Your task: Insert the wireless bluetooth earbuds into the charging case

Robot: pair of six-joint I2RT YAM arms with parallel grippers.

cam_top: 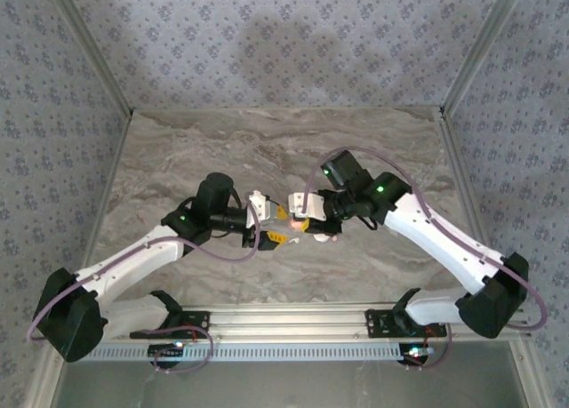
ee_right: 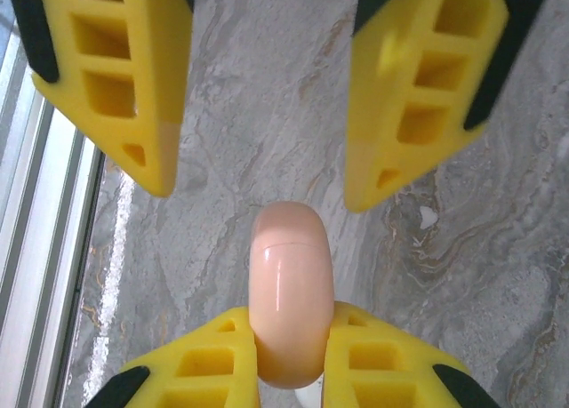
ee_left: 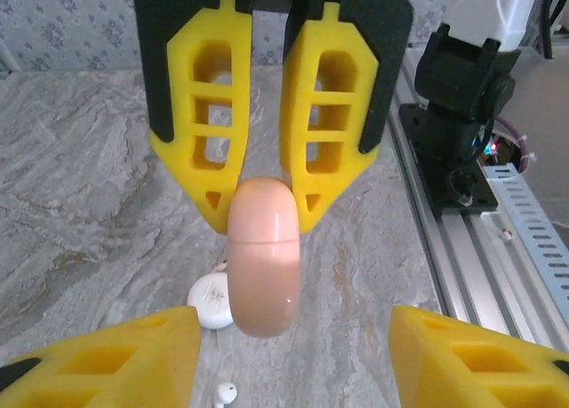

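Where my two arms meet over the middle of the gray table (cam_top: pixel 178 150), seen from above, my right hand (cam_top: pixel 302 220) is pinched tight on the little pink case (cam_top: pixel 293 223). My left hand (cam_top: pixel 265 220) sits close by, at 9 o'clock from the case.

From my left wrist, my left hand (ee_left: pixel 289 337) is open and holds nothing. Its yellow fingers (ee_left: pixel 107 355) stand well apart. My right hand (ee_left: pixel 264 214) squeezes the closed case (ee_left: pixel 263 266) from 12 o'clock. A white round piece (ee_left: pixel 209 303) lies on the table at 7 o'clock from the case. One tiny white earbud (ee_left: pixel 225 393) lies at 6 o'clock.

From my right wrist, my right hand (ee_right: pixel 289 337) grips the case (ee_right: pixel 289 284) at 6 o'clock. My left hand (ee_right: pixel 260 190) is open at 12 o'clock, not touching it.
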